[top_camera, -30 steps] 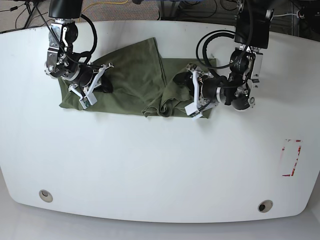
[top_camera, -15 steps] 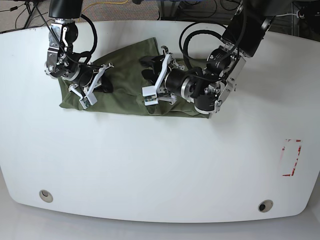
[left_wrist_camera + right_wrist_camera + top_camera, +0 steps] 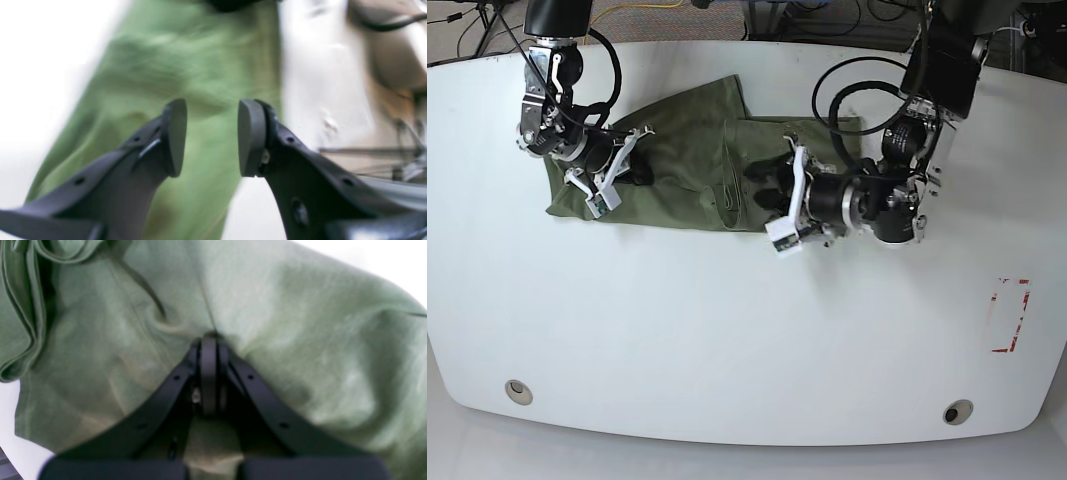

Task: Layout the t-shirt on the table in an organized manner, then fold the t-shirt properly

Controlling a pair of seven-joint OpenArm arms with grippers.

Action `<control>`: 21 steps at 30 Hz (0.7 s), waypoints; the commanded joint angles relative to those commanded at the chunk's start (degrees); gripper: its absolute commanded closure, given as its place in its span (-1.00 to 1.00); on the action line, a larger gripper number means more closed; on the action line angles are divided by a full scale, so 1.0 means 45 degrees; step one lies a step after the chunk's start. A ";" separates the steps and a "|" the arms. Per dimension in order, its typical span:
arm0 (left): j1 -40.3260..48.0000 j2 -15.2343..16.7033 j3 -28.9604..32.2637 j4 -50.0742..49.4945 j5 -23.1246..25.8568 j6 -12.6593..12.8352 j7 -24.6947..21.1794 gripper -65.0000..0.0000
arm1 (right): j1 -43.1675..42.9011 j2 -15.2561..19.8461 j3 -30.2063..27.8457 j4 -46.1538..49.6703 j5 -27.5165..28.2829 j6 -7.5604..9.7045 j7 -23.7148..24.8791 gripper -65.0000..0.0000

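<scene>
The table [image 3: 727, 330] is a wide white glossy top with rounded corners; it carries two round metal grommets near its front edge, one at the left [image 3: 518, 391] and one at the right [image 3: 957, 411], and a red tape rectangle [image 3: 1010, 315] toward the right side. Past the far edge lies a darker floor with cables [image 3: 657, 8], including a yellow one. The t-shirt [image 3: 692, 150] lies on the far half of the table, spread left to right and rumpled, with a raised fold running through its middle and a bunched hem at its near edge. The right gripper [image 3: 607, 172] sits on the shirt's left part; in the right wrist view its jaws are pressed together with a pinch of green cloth [image 3: 267, 323] gathered at their tips, creases radiating from that spot, and a rolled hem [image 3: 23, 306] at the upper left. The left gripper [image 3: 784, 205] hangs over the shirt's right part, near its front edge. In the left wrist view, which is blurred, its two dark pads [image 3: 175, 136] stand apart with nothing between them, the green shirt [image 3: 200, 73] below and bare white table [image 3: 40, 66] to the left.
</scene>
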State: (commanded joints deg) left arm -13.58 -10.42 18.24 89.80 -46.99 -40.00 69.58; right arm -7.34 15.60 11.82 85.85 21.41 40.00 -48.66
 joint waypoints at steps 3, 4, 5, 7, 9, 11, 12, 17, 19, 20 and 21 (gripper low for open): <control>0.0098 0.0020 -0.0664 -0.0215 0.0957 0.0000 -0.0274 0.26 | 0.0000 -0.0020 0.0000 0.0000 0.0000 0.0000 0.0000 1.00; 0.0098 0.0020 -0.0762 -0.0254 0.1270 0.0000 -0.0352 0.26 | 0.0000 -0.0020 0.0000 0.0000 0.0000 0.0000 0.0000 1.00; 0.0098 0.0020 -0.0879 -0.0293 0.1621 0.0000 -0.0449 0.26 | 0.0000 -0.0020 0.0000 0.0000 0.0000 0.0000 0.0000 1.00; 0.0098 0.0020 -0.0996 -0.0352 0.2266 0.0000 -0.0723 0.26 | 0.0000 -0.0020 0.0000 0.0000 0.0000 0.0000 0.0000 1.00; 0.0215 0.0020 -0.0918 -0.0567 0.2930 0.0000 -0.0957 0.26 | 0.0000 -0.0020 0.0000 0.0000 0.0000 0.0000 0.0000 1.00; 0.0254 0.0039 -0.0918 -0.0781 0.3419 0.0000 -0.1133 0.26 | 0.0000 -0.0020 0.0000 0.0000 0.0000 0.0000 0.0000 1.00; 0.0254 0.0039 -0.0918 -0.0840 0.3497 0.0000 -0.1172 0.26 | 0.0000 -0.0020 0.0000 0.0000 0.0000 0.0000 0.0000 1.00; 0.0156 0.0508 -0.0430 -0.1719 0.3731 0.0000 -0.1543 0.26 | 0.0000 -0.0020 0.0000 0.0000 0.0000 0.0000 0.0000 1.00; 0.0137 0.0625 -0.0117 -0.1993 0.3731 0.0000 -0.1680 0.26 | 0.0000 -0.0020 0.0000 0.0000 0.0000 0.0000 0.0000 1.00; 0.0059 0.0742 0.0137 -0.2168 0.3731 0.0000 -0.1817 0.26 | 0.0000 -0.0020 0.0000 0.0000 0.0000 0.0000 0.0000 1.00; -0.0059 0.0840 0.0332 -0.2266 0.3731 0.0000 -0.1934 0.26 | 0.0000 -0.0039 0.0000 0.0000 0.0000 0.0000 0.0000 1.00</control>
State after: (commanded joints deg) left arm -13.85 -6.64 19.74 79.60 -30.20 -40.00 60.88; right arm -7.34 15.43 11.82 85.85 21.41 40.00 -48.66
